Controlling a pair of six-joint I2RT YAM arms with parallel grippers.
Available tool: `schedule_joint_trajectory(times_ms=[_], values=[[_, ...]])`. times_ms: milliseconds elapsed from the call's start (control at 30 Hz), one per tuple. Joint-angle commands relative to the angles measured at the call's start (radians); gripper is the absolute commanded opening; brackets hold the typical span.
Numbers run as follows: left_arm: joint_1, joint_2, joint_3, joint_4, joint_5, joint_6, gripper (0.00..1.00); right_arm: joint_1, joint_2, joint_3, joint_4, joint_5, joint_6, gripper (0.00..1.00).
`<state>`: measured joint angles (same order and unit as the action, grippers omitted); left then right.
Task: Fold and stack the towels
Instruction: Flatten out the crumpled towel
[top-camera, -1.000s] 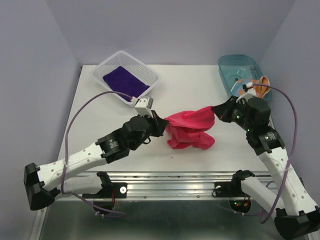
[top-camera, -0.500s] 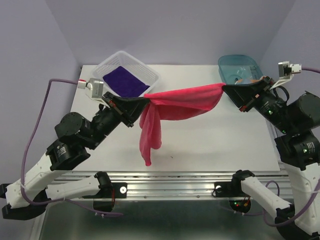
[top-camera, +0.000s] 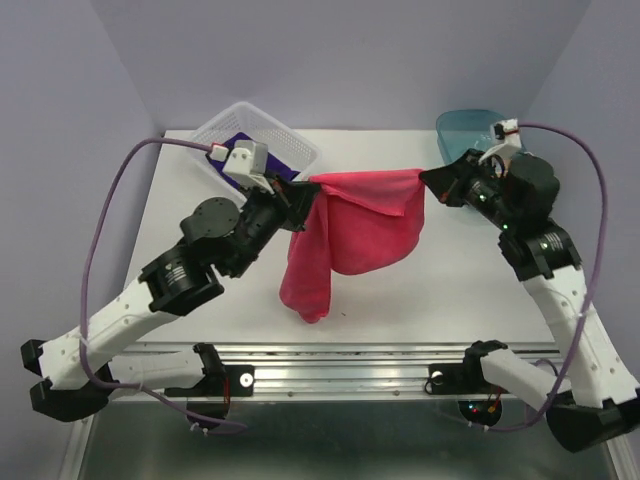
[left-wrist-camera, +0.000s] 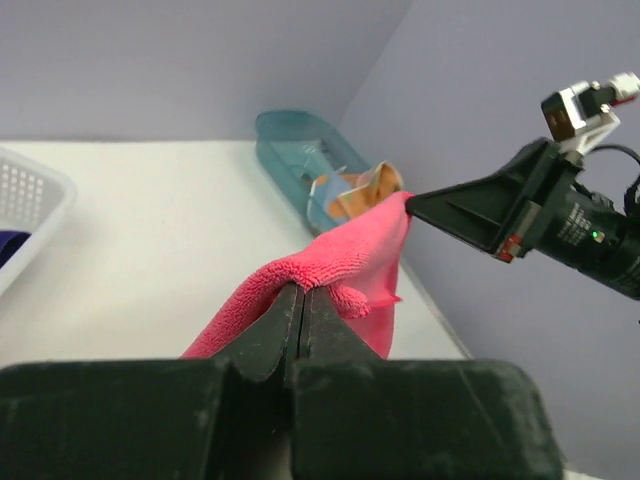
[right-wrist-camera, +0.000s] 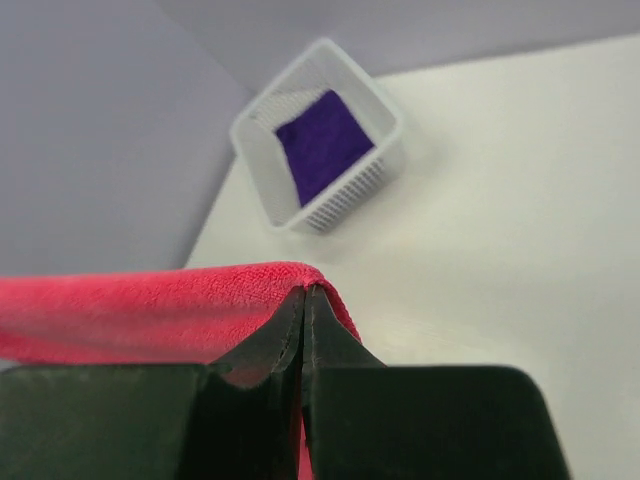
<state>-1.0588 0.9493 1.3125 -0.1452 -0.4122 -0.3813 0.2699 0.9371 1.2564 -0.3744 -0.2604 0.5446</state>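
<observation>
The pink-red towel (top-camera: 360, 225) hangs in the air over the table's middle, stretched between both grippers. My left gripper (top-camera: 308, 190) is shut on its left corner (left-wrist-camera: 300, 275). My right gripper (top-camera: 425, 177) is shut on its right corner (right-wrist-camera: 300, 280). A long fold droops down above the table at the lower left (top-camera: 305, 295). The dark purple towel (right-wrist-camera: 322, 142) lies in the white basket (top-camera: 295, 140), mostly hidden by my left arm in the top view. The orange towel (left-wrist-camera: 355, 192) sits in the blue bin (left-wrist-camera: 290, 150).
The white basket (right-wrist-camera: 350, 185) stands at the back left of the table. The blue bin (top-camera: 465, 130) stands at the back right, partly behind my right arm. Purple walls close in the left, right and back. A metal rail (top-camera: 340, 355) runs along the near edge.
Both grippers lifted the pink-red towel off the table and spread it wide, then came closer together and lower. The towel now hangs broader, its drooping fold hanging above the table.
</observation>
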Motion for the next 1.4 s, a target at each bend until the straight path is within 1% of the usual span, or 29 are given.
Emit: schedule_joint_trajectory(times_ms=[0,33,100,167,200,233,267,300,367,467,533,567,633,667,767,800,833,867,900,933,1000,1033,1067,1100,1133,1233,1300,1333,1367], values=[[0.003,0.104,-0.100,0.073,-0.059,-0.001,0.00,-0.009,0.078,-0.110,0.031,0.269,-0.021,0.01],[0.005,0.139,-0.117,0.090,-0.009,-0.014,0.00,-0.020,0.084,-0.129,0.037,0.304,-0.023,0.01],[0.016,0.282,-0.134,0.119,0.045,-0.043,0.00,-0.041,0.094,-0.169,0.045,0.352,-0.025,0.01],[0.020,0.402,-0.096,0.141,0.131,-0.064,0.00,-0.084,0.103,-0.213,0.034,0.423,-0.026,0.01],[0.017,0.524,-0.069,0.141,0.174,-0.064,0.00,-0.099,0.103,-0.225,0.025,0.443,-0.023,0.01],[0.014,0.586,-0.005,0.141,0.225,-0.065,0.00,-0.130,0.098,-0.254,0.014,0.482,-0.023,0.01],[0.008,0.641,0.028,0.163,0.325,-0.062,0.00,-0.145,0.095,-0.265,0.011,0.504,-0.025,0.01],[-0.001,0.739,0.060,0.162,0.357,-0.059,0.00,-0.161,0.095,-0.270,0.003,0.535,-0.025,0.01],[-0.035,0.823,0.126,0.162,0.401,-0.057,0.00,-0.195,0.103,-0.264,-0.032,0.590,-0.034,0.01],[-0.043,0.853,0.142,0.174,0.408,-0.071,0.01,-0.205,0.111,-0.270,-0.044,0.613,-0.048,0.01],[-0.043,0.865,0.139,0.188,0.444,-0.082,0.08,-0.205,0.118,-0.291,-0.041,0.616,-0.040,0.01],[-0.043,0.873,0.142,0.188,0.446,-0.080,0.19,-0.207,0.124,-0.307,-0.035,0.615,-0.037,0.01],[-0.043,0.875,0.145,0.177,0.443,-0.079,0.31,-0.207,0.131,-0.321,-0.029,0.598,-0.035,0.01],[-0.043,0.858,0.130,0.176,0.432,-0.079,0.42,-0.209,0.132,-0.325,-0.028,0.595,-0.035,0.01],[-0.043,0.812,0.076,0.176,0.408,-0.077,0.56,-0.209,0.126,-0.333,-0.027,0.605,-0.038,0.01],[-0.043,0.771,0.059,0.171,0.371,-0.073,0.62,-0.209,0.120,-0.331,-0.027,0.607,-0.037,0.01],[-0.043,0.748,0.024,0.164,0.356,-0.071,0.85,-0.207,0.120,-0.328,-0.032,0.610,-0.038,0.01],[-0.043,0.696,-0.001,0.159,0.345,-0.071,0.99,-0.209,0.115,-0.328,-0.037,0.615,-0.040,0.02],[-0.043,0.666,-0.028,0.153,0.328,-0.077,0.99,-0.209,0.114,-0.327,-0.043,0.622,-0.040,0.06],[-0.043,0.637,-0.060,0.147,0.299,-0.103,0.99,-0.207,0.115,-0.325,-0.055,0.648,-0.031,0.12],[-0.038,0.541,-0.163,0.096,0.196,-0.152,0.99,-0.210,0.118,-0.328,-0.106,0.685,-0.020,0.17],[-0.027,0.510,-0.200,0.054,0.164,-0.178,0.99,-0.210,0.117,-0.331,-0.122,0.734,0.001,0.27],[-0.018,0.443,-0.279,0.033,0.112,-0.244,0.99,-0.209,0.114,-0.336,-0.153,0.757,0.017,0.36],[-0.006,0.410,-0.323,0.015,0.098,-0.276,0.99,-0.210,0.111,-0.339,-0.164,0.773,0.023,0.42],[0.031,0.378,-0.413,-0.010,0.089,-0.313,0.99,-0.210,0.108,-0.342,-0.179,0.780,0.021,0.58],[0.089,0.283,-0.537,-0.014,0.131,-0.401,0.99,-0.210,0.095,-0.328,-0.208,0.776,0.021,0.82],[0.114,0.255,-0.628,0.036,0.192,-0.419,0.99,-0.210,0.082,-0.327,-0.225,0.732,0.015,1.00],[0.115,0.258,-0.647,0.062,0.214,-0.421,0.99,-0.209,0.074,-0.334,-0.221,0.705,0.002,1.00],[0.117,0.266,-0.662,0.103,0.243,-0.424,0.99,-0.209,0.071,-0.345,-0.196,0.637,-0.027,1.00]])
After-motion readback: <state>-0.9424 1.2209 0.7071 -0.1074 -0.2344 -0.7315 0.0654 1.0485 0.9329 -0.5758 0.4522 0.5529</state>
